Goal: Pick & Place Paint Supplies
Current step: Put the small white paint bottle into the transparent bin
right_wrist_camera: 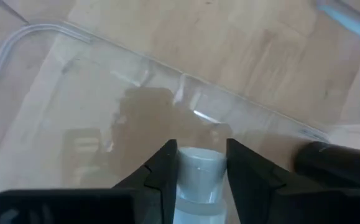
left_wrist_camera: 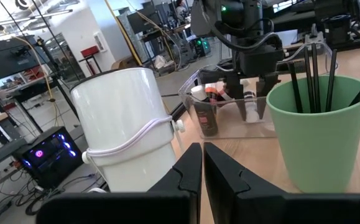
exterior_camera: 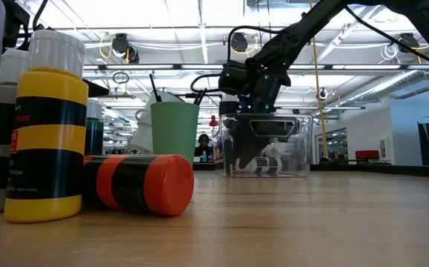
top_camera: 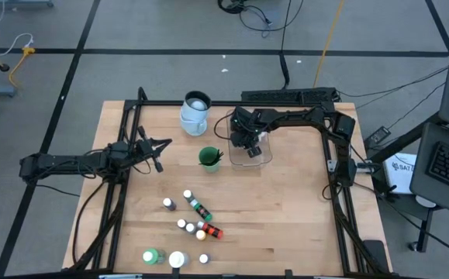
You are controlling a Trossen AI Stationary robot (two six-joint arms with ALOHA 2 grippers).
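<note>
1. Wooden worktop from above: right tool over the tub; left tool waits, closed, near the worktop's left edge; bottles lie scattered near the front.
2. Low view: yellow bottle upright, orange bottle on its side.
3. Left wrist: brushes stand in the green cup.
4. Right wrist: right tool's fingers flank a white cap inside the tub; whether they grip it, cannot tell.

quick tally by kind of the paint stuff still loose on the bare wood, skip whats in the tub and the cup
small paint bottles: 8 (2 of them lying on their side)
larger green bottle: 1
white jar: 1
total: 10
</note>
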